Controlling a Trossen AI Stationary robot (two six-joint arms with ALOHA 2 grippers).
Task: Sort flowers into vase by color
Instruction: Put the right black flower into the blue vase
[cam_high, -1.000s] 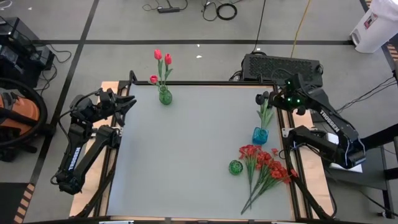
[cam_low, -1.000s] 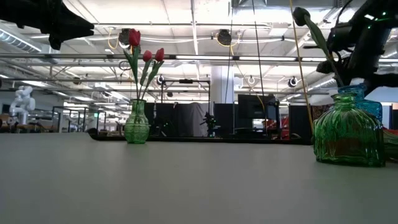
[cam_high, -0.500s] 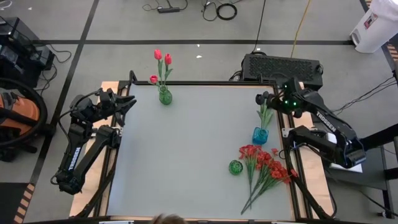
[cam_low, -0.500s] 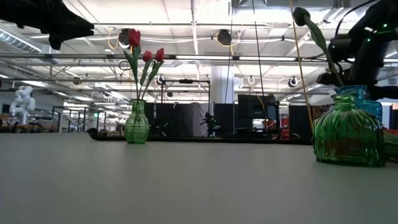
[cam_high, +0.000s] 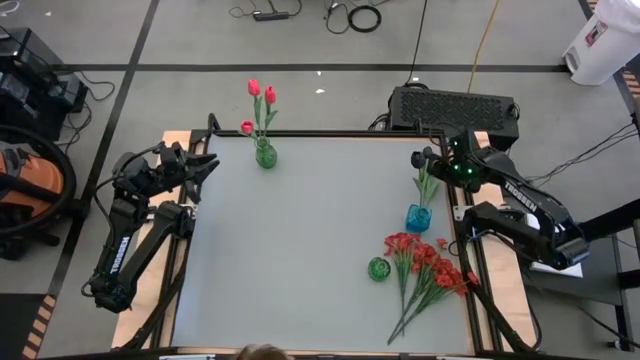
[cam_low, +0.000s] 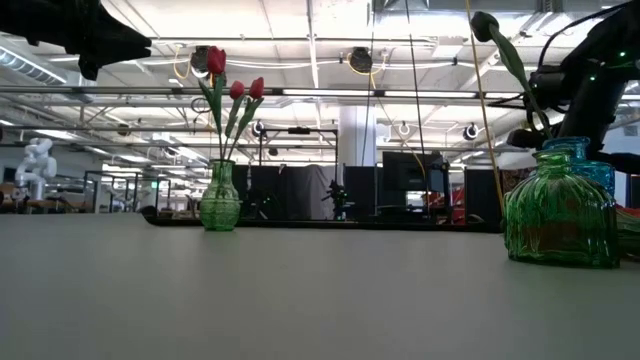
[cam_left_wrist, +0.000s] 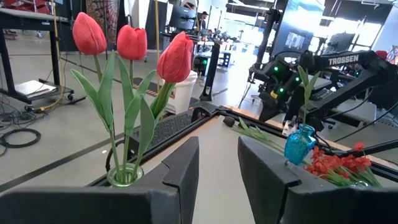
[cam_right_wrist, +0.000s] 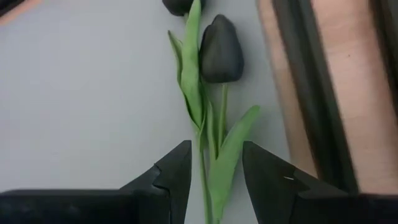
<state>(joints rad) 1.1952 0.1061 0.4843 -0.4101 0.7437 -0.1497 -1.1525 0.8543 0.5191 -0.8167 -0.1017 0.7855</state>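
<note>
One black tulip stands in blue vase (cam_high: 418, 217); right gripper (cam_right_wrist: 214, 174) part open above lying black tulips, no contact, coming down. Left gripper (cam_left_wrist: 217, 165) spread, idle nr red tulips (cam_left_wrist: 130, 43).

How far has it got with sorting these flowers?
Done: three red tulips stand in the tall green vase. In hand: one black tulip stands in the blue vase, the right gripper coming down open over black tulips on the table. Left: the red blossoms lie on the table beside an empty round green vase. The left gripper waits open.
</note>
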